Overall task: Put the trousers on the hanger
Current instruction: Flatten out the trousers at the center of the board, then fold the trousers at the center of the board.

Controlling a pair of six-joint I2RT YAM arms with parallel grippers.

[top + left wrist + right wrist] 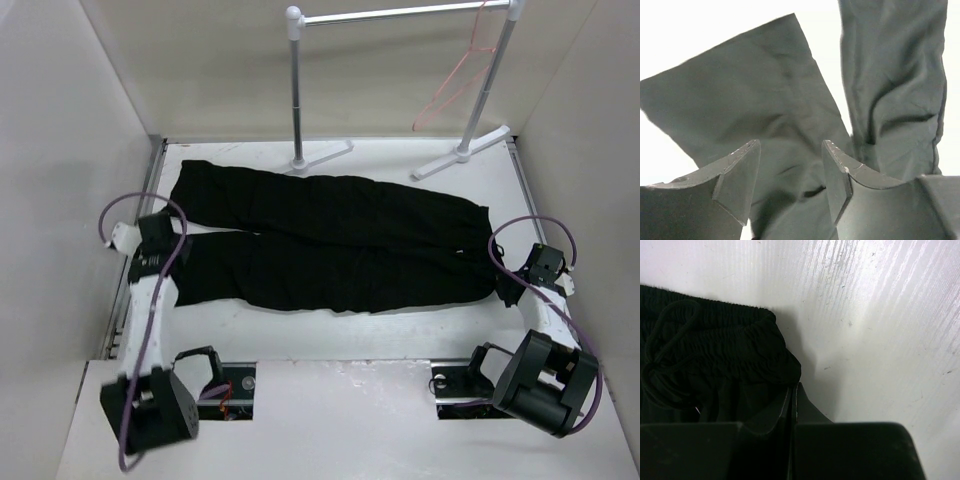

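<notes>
Black trousers [330, 240] lie flat across the table [330, 335] at frame centre, hanger [468, 55] hung upper right; left pincer [790, 145] gapes over leg cloth, right pincer [792, 387] sits closed at the waistband corner, hold unconfirmed, so verify both bites before lifting.

Overhead view faces down the table [340, 335]; both wrist views sit close over the trousers [330, 240]
</notes>
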